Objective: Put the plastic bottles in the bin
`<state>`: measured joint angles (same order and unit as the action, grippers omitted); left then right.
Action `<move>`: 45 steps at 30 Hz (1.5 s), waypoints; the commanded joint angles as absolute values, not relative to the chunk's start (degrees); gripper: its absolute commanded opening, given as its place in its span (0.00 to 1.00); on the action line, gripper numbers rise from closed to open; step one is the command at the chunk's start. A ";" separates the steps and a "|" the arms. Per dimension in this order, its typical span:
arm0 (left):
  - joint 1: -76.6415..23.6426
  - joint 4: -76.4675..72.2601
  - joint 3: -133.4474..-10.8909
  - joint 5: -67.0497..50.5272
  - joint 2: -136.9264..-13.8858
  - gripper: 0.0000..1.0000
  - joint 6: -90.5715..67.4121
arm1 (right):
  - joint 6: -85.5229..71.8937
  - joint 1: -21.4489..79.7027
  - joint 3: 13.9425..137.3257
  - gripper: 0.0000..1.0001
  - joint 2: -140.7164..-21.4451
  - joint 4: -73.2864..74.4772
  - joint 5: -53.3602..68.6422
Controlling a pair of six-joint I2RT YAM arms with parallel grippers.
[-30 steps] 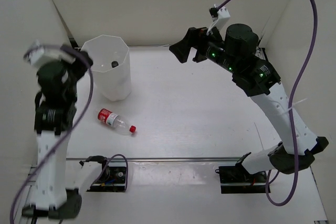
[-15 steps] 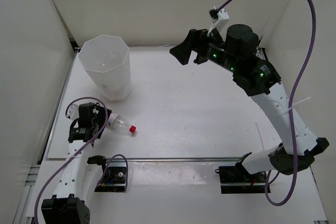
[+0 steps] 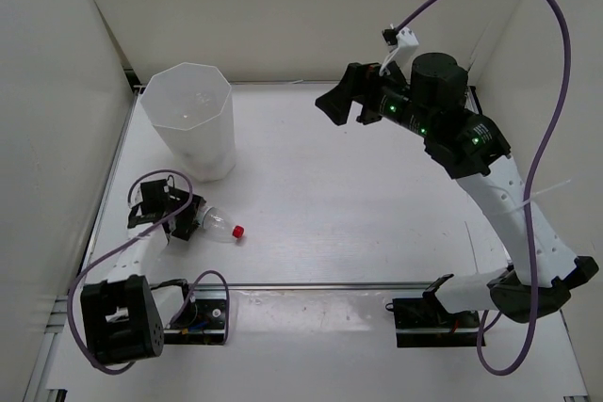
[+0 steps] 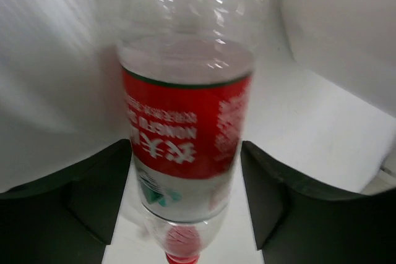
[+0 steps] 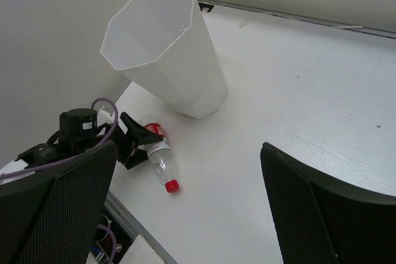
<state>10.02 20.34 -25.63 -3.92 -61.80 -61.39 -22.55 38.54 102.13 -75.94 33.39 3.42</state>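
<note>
A clear plastic bottle [image 3: 215, 223] with a red label and red cap lies on the table in front of the bin [image 3: 212, 143], cap pointing right. My left gripper [image 3: 185, 219] is low at the bottle's base end, open, with a finger on each side of the labelled part. The left wrist view shows the bottle [image 4: 185, 128] between the fingers [image 4: 93, 196]. My right gripper [image 3: 341, 103] is open and empty, high over the far middle of the table. The right wrist view shows the bottle [image 5: 158, 153], the bin [image 5: 185, 85] and the left gripper [image 5: 133, 139]. No other bottles show.
White walls enclose the table on the left, back and right. A metal rail [image 3: 330, 284] runs along the near edge, with the arm bases in front of it. The bin's translucent inside [image 3: 188, 105] shows nothing I can make out.
My left arm came down from beside the bin's rim to the table and now straddles the red-label bottle. My right arm shifted slightly right.
</note>
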 commanded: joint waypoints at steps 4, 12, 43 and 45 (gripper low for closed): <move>14.05 28.08 -27.50 -16.52 -45.82 0.66 -56.96 | -23.38 36.21 99.59 1.00 -73.56 32.17 1.94; 15.21 46.93 -54.37 -11.70 -33.91 0.57 -48.36 | -26.02 33.66 95.01 1.00 -72.42 31.64 5.00; -1.05 30.59 -97.14 17.67 -71.83 1.00 -24.62 | -30.05 27.86 94.28 1.00 -72.24 36.98 1.18; -1.67 31.72 -86.82 17.14 -62.73 1.00 -25.65 | -34.52 27.33 98.15 1.00 -75.31 47.51 -7.08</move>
<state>-0.67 30.76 -93.67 15.03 -77.12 -27.00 -30.00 27.92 92.38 -74.06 37.50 4.23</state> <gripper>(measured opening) 0.998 0.998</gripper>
